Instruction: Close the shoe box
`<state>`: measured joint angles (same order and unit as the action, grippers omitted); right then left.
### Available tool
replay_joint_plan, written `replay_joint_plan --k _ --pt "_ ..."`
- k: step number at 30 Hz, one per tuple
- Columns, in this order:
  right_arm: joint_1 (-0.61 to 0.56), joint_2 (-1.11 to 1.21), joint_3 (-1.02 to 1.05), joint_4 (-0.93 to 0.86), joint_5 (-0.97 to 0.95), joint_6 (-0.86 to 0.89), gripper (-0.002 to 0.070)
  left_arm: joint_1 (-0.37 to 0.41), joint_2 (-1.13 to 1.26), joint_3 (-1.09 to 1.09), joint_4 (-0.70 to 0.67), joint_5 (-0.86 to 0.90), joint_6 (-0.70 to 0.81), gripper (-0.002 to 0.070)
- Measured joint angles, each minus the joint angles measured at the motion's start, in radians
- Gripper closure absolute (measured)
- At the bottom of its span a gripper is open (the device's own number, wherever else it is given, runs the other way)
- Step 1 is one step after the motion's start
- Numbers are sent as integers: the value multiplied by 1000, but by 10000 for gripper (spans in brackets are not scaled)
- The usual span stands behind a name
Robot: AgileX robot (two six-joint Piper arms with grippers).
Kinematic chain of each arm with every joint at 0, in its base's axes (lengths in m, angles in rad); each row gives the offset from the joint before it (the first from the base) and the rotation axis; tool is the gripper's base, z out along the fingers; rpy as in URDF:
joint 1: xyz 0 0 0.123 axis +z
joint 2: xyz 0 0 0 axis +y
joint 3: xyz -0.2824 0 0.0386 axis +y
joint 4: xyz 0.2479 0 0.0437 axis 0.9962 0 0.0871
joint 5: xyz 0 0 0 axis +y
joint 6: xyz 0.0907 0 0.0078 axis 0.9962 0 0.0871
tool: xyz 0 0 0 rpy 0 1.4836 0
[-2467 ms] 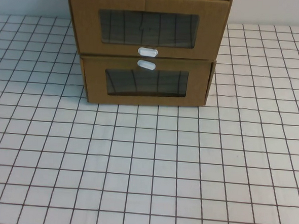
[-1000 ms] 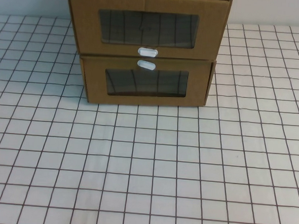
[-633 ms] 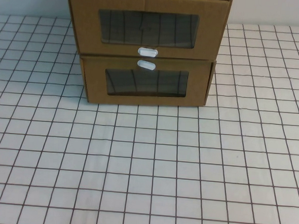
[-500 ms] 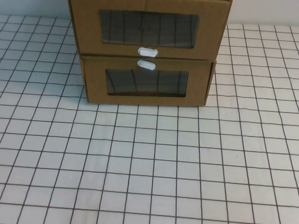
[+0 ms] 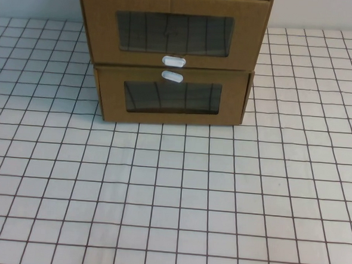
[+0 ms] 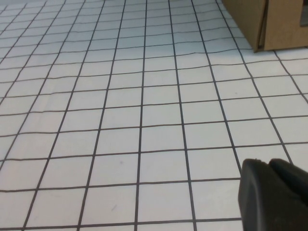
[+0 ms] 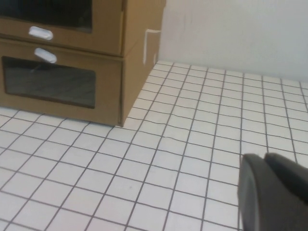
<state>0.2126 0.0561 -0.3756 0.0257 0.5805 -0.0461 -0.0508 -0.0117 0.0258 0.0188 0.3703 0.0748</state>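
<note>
The shoe box (image 5: 99,25) is the upper of two stacked brown cardboard boxes at the table's far middle, with its white pull tab (image 5: 174,61) below its clear window. It also shows in the right wrist view (image 7: 108,26); its front looks about flush with its shell. Neither gripper shows in the high view. My left gripper (image 6: 264,162) hovers shut and empty over the table, well short of the boxes. My right gripper (image 7: 262,156) is shut and empty, to the right of the boxes and nearer than them.
The matching lower box (image 5: 112,95) has its tab above its window; its corner shows in the left wrist view (image 6: 269,24). A white cloth with a black grid (image 5: 172,191) covers the table. A pale wall (image 7: 231,29) stands behind.
</note>
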Motion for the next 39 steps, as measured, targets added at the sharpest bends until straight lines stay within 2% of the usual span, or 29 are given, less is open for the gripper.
replay_joint_plan --k 6,10,17,21,29,39 --pt "-57 0 0 0 -10 0 689 0 0 0 0 0 0 680" --pt "-63 -10 46 0 -91 0 689 0 0 0 0 0 0 680" --pt "-99 -67 253 0 -323 0 689 0 0 0 0 1 0 680" --pt "-149 -67 367 0 -371 0 689 0 0 0 1 2 0 680" --pt "-184 -69 399 2 -214 0 689 0 0 0 2 2 0 680" --pt "-184 -69 399 4 -173 26 689 0 0 0 2 2 0 680"
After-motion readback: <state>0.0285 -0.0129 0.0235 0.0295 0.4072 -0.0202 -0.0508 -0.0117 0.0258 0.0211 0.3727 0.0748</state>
